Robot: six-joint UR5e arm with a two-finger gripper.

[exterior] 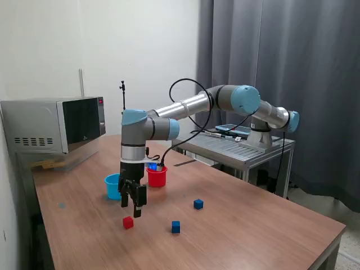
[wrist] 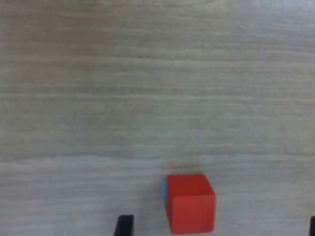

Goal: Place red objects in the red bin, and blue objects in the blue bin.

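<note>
Only the tips of the fingers (wrist: 124,225) are caught at the wrist view's edge, the far one cut to a sliver, yet they are seen spread apart with nothing pinched. Between them, nearer one tip, a red cube (wrist: 190,203) lies on the wooden surface (wrist: 147,88); plain matte faces and crisp edges are shown. Behind the fingers, the red cup (exterior: 157,176) is partly hidden by the arm, with the light-blue cup (exterior: 113,186) beside it.
</note>
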